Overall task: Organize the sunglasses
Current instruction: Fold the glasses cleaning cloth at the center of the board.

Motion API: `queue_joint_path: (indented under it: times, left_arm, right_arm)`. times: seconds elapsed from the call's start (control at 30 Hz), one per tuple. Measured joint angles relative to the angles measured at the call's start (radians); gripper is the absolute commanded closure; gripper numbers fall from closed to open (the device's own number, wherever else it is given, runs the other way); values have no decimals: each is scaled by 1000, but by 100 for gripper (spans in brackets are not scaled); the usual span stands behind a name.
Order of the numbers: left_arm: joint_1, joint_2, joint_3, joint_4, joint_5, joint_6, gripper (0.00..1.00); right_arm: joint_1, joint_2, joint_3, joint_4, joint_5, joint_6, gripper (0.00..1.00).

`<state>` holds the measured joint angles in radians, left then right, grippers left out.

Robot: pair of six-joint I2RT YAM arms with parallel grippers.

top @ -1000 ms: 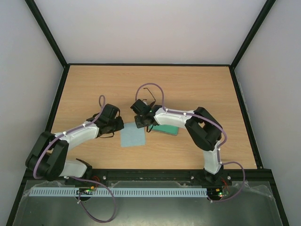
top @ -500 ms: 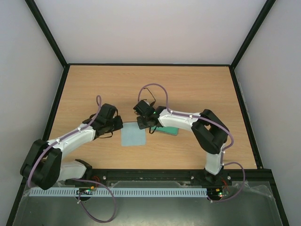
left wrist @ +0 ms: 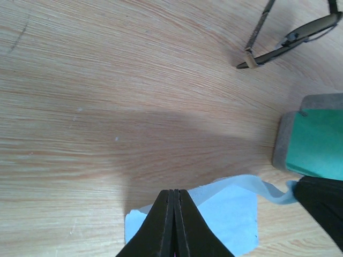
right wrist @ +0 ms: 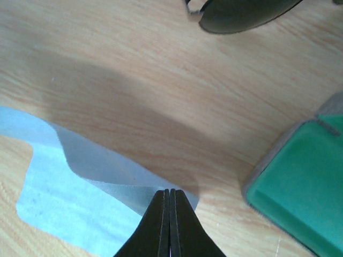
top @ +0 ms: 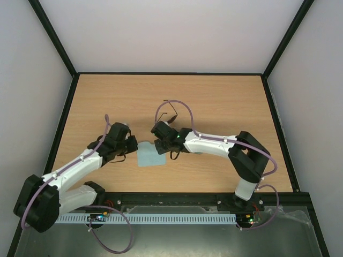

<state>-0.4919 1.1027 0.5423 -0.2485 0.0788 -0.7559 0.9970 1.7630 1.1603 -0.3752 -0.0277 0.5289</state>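
Inspector: Moved since a second ago is the right gripper point(top: 162, 145), brought slightly nearer onto the far right corner of the light blue cloth point(top: 149, 156). No shift is noted in the sunglasses point(left wrist: 289, 37).

Clerk: The position of the sunglasses is requested.

Inspector: They are found lying on the table point(top: 230, 96), beyond both grippers and touched by neither. One temple arm is seen unfolded. The grey case point(left wrist: 313, 139), green lining showing, is set nearer than the sunglasses and apart from them. In the overhead view it is now covered by the right arm. The cloth is laid just left of the case.

Clerk: The condition of the grippers is requested.

Inspector: The right gripper's fingers are pressed together on the cloth's corner, which is drawn up off the wood into a raised fold. The left gripper point(left wrist: 172, 195) is recorded with fingers together, tips at the cloth's far left edge. Whether any cloth is pinched there cannot be told.
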Motion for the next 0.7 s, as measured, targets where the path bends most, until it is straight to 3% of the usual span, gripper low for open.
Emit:
queue_joint_path:
  times: [0.7]
  left_arm:
    - [-190,-207,-77,-137,-35,-144,98]
  right_arm:
    - [75,-137,-151,24,-4,51,99]
